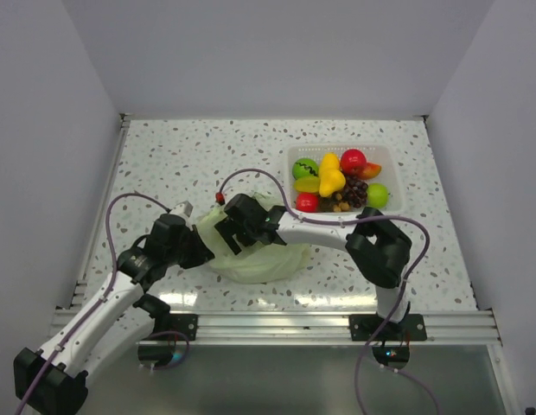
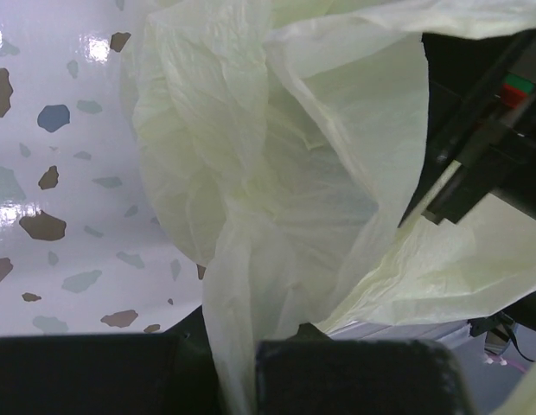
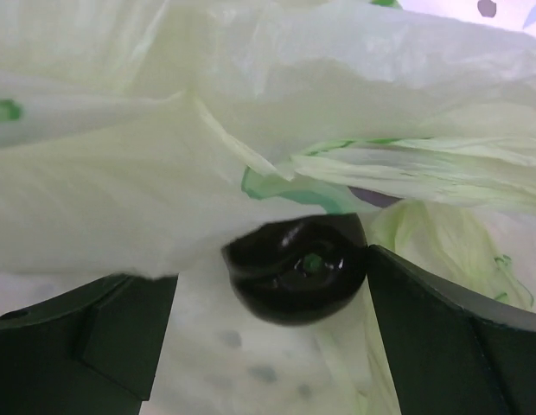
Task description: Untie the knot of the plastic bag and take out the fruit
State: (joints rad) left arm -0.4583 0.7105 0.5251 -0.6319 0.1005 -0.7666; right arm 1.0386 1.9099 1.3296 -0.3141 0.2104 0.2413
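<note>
Speckled table (image 1: 164, 156), bag (image 1: 259, 261) at centre; left claw (image 2: 236, 367) clamped on its 9 o'clock edge, right claw (image 3: 272, 294) apart around a dark fruit (image 3: 294, 264) at 12; fruit (image 1: 333, 180) in tray (image 1: 391, 157) at 1 o'clock

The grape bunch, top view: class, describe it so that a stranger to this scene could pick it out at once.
On the speckled table, look toward the back right for the white basket of toy fruit. The grape bunch lies in the basket's near half, between the yellow pear and the lime green apple. It alone is dark purple and knobbly.
</note>
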